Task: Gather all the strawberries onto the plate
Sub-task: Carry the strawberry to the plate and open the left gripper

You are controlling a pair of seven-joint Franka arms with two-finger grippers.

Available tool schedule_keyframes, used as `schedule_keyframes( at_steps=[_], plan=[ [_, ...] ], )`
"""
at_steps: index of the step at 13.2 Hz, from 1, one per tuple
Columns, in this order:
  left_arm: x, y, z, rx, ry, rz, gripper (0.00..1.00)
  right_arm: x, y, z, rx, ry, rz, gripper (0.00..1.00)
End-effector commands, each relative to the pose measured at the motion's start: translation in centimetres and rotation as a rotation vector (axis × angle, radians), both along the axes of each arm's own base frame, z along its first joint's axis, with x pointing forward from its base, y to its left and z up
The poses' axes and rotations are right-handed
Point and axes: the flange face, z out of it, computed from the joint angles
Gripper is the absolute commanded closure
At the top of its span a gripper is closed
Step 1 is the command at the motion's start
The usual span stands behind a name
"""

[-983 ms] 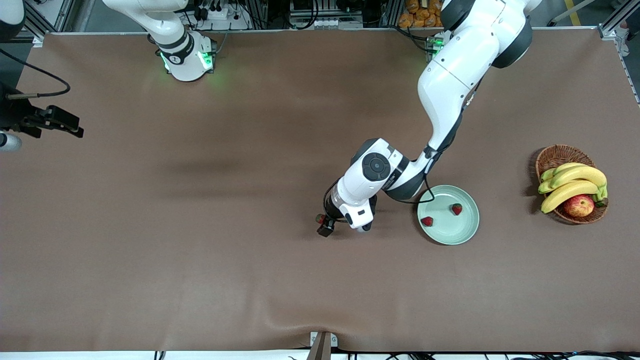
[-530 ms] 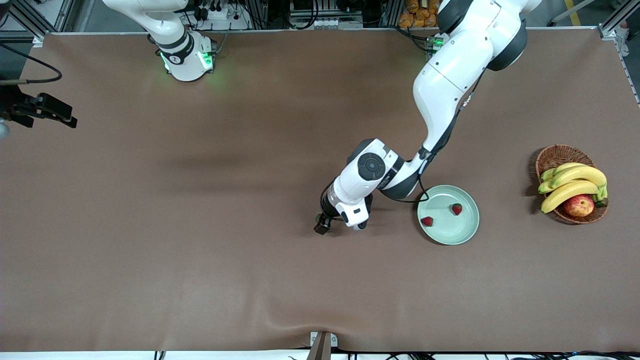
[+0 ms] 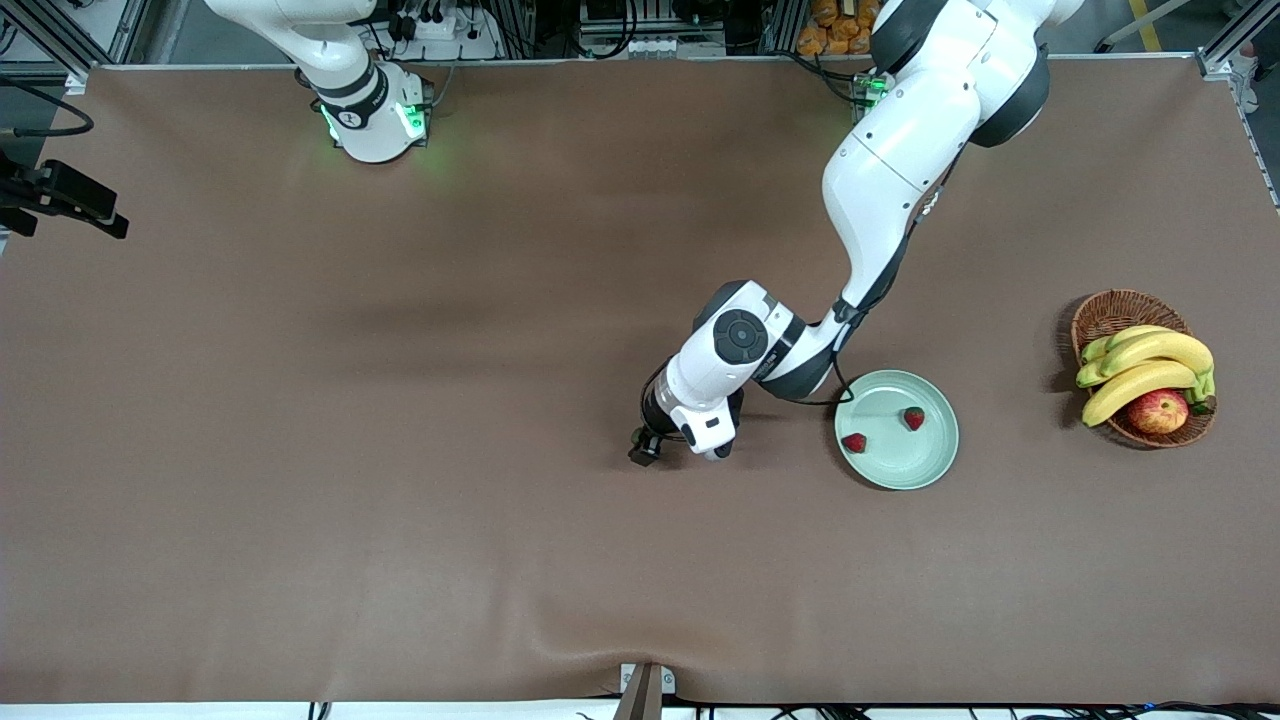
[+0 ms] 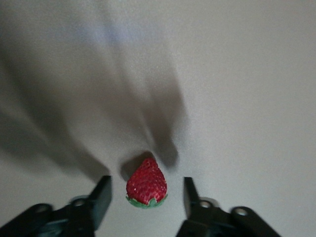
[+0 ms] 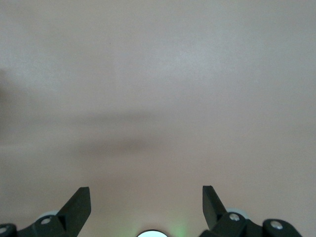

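One strawberry (image 4: 146, 178) lies on the brown table between the open fingers of my left gripper (image 4: 146, 191), which touch neither side of it. In the front view my left gripper (image 3: 645, 447) is low over the table beside the plate, toward the right arm's end, and hides this berry. The pale mint-green plate (image 3: 935, 455) holds two strawberries, one (image 3: 854, 442) nearer the front camera and one (image 3: 914, 418) farther. My right gripper (image 3: 75, 195) waits open and empty at the right arm's end of the table; its wrist view (image 5: 146, 202) shows bare table and part of a white round thing at the bottom edge.
A brown wicker basket (image 3: 1115, 312) with bananas (image 3: 1145, 365) and a red-yellow apple (image 3: 1158, 410) stands at the left arm's end of the table. A cable (image 3: 845, 395) from the left arm hangs over the plate's rim.
My left gripper has shifted slightly and settled around the strawberry, which no longer shows in the front view. My right gripper has drawn back toward the robots' side of the table.
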Motion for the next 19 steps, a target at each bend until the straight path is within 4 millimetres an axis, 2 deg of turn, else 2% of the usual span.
schedule_keyframes(
  at_steps=[1,2,3,6,10,15,18,19],
  plan=[
    [0.3,-0.5,-0.4,-0.012,-0.026,-0.028,0.96,0.3,-0.4,0.6,-0.009,-0.019,-0.017,0.00],
    [0.3,-0.5,-0.1,-0.008,-0.040,-0.053,1.00,0.3,-0.3,0.6,-0.009,-0.020,-0.015,0.00],
    [0.7,-0.2,0.8,-0.006,-0.058,-0.062,1.00,0.3,-0.3,0.7,-0.009,-0.022,-0.015,0.00],
    [3.7,2.4,6.1,-0.020,-0.120,-0.024,1.00,0.4,-0.4,0.7,-0.008,-0.028,-0.018,0.00],
    [6.0,6.1,11.5,0.012,-0.113,-0.024,1.00,0.6,-0.1,0.6,-0.008,-0.030,-0.014,0.00],
    [7.5,12.1,16.0,0.060,-0.037,-0.129,1.00,0.6,-0.1,0.7,-0.009,-0.033,-0.015,0.00],
    [7.5,17.3,17.0,0.129,0.012,-0.311,1.00,0.6,-0.1,0.6,-0.008,-0.031,-0.015,0.00],
    [7.0,19.1,16.8,0.153,0.023,-0.374,1.00,0.6,0.0,0.5,-0.008,-0.030,-0.014,0.00]
  ],
)
